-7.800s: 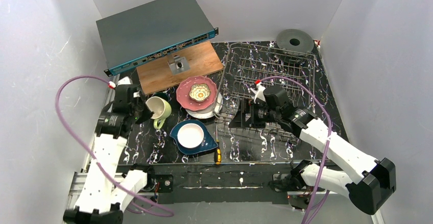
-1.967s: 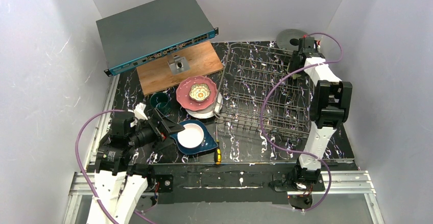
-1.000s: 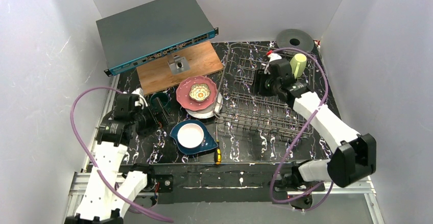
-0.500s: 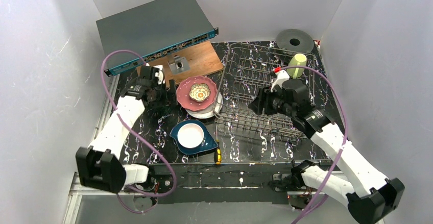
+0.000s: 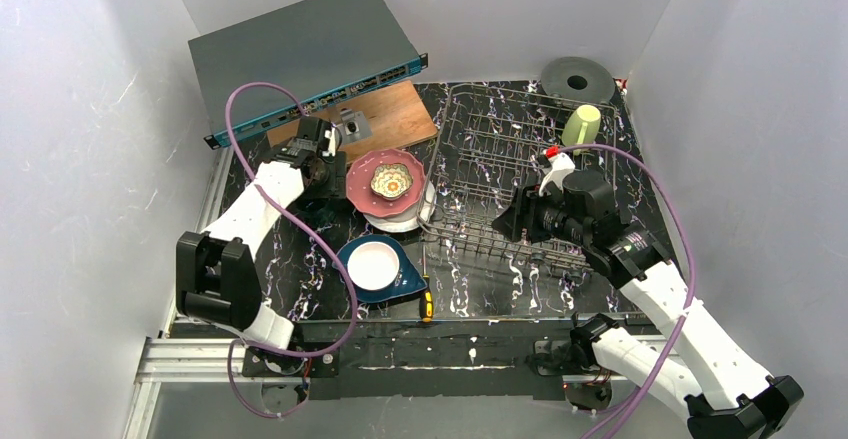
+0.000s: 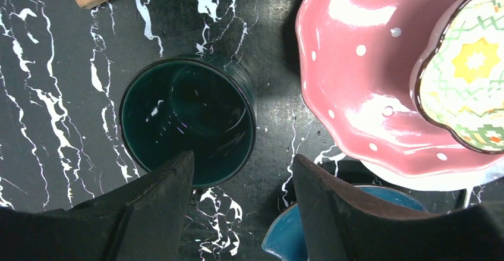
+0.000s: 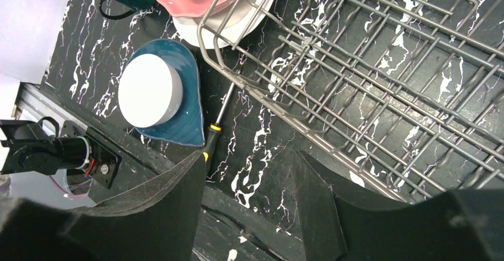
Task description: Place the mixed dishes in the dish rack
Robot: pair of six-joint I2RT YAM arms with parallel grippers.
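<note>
Left gripper (image 6: 241, 157) has swung over to the teal mug (image 6: 187, 121) beside the pink plate (image 6: 356, 82), jaws apart and empty, so lower until the mug's wall sits between both fingers before pinching, while the right gripper (image 7: 249, 154) gapes empty above the rack (image 7: 255, 91)

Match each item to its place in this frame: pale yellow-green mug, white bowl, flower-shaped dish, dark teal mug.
Things:
1. pale yellow-green mug
2. white bowl
3. flower-shaped dish
4. dark teal mug

Places:
A. on the pink dotted plate
B. upright, directly under the left claw
C. at the far right corner of the dish rack
D. on the dark blue plate

Pairs: 1-C, 2-D, 3-A, 4-B
</note>
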